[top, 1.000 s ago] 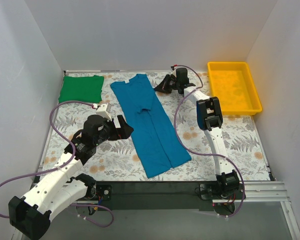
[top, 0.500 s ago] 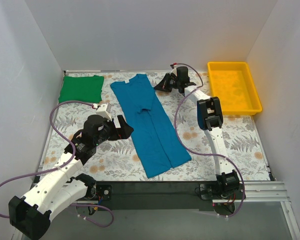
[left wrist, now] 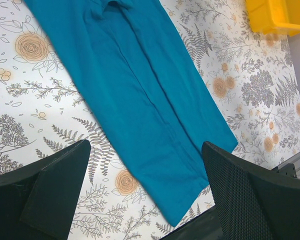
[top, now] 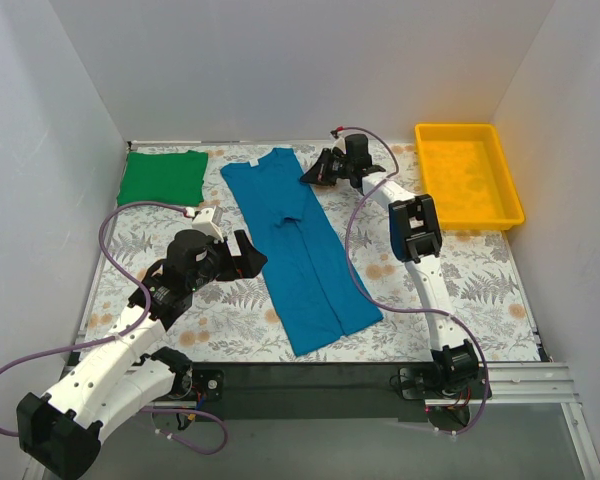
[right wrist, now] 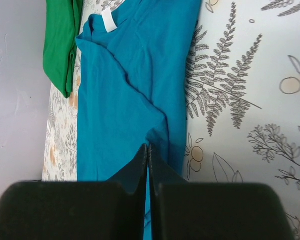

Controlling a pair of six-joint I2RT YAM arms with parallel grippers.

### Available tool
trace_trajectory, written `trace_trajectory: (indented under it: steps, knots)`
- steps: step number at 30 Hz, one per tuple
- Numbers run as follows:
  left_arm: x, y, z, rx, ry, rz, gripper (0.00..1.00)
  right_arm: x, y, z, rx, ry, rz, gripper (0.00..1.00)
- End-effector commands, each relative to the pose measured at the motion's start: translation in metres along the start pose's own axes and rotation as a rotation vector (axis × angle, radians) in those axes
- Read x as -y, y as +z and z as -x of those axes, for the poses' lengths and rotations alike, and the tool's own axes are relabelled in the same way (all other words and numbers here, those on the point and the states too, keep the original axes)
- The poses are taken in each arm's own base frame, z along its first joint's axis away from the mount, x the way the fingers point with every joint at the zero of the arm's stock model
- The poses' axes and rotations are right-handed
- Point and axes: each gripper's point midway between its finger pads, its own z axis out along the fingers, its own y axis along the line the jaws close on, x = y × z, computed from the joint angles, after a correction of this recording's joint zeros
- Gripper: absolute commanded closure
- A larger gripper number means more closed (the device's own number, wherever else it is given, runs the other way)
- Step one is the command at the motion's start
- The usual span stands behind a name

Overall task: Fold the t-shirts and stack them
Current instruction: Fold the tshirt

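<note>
Two t-shirts lie on the flower-print table cover (top: 460, 270). The teal-blue t-shirt (top: 295, 240) is spread out long and flat, and the green t-shirt (top: 162, 178) is folded into a tidy rectangle.

Your left gripper (left wrist: 145, 147) is spread wide, with nothing caught between its fingers (left wrist: 55, 190). It sits just beside the teal-blue t-shirt's left edge, about halfway down the cloth. From its wrist view you see the lower half of that shirt running ahead of the gap between the fingers, with the hem corner over toward the right-hand finger. The green t-shirt is well apart from this gripper, off beyond it to its left.

Your right gripper (right wrist: 148, 150) has its fingers pressed fully together. The tips meet right at the upper right edge of the teal-blue t-shirt, where the cloth shows a soft crease. You cannot tell from these views whether any cloth is pinched between the tips. Ahead of them and to the left you see the small white neck label (right wrist: 109, 20). The green t-shirt lies farther off the same way, beyond the collar. The yellow tray (top: 480, 222) sits behind this gripper, well apart from it and on the side away from the shirts.
</note>
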Motion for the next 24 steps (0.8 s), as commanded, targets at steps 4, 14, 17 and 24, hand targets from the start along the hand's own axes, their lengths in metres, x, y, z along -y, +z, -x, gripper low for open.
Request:
trace_trajectory:
  steps: [4,14,17,24]
  knots:
    - [0.000,-0.004,0.007,0.027,0.010,0.006,0.07,-0.064,-0.008,0.028,0.050,-0.145,0.097,0.99]
    - [-0.002,-0.004,0.005,0.023,0.012,0.012,0.07,-0.074,0.001,0.014,0.023,-0.172,0.095,0.99]
    - [-0.003,-0.004,0.004,0.022,0.012,0.013,0.07,-0.077,0.002,0.012,0.021,-0.181,0.097,0.99]
    - [-0.004,-0.004,0.002,0.017,0.009,0.014,0.07,-0.085,0.005,0.005,0.009,-0.197,0.102,0.99]
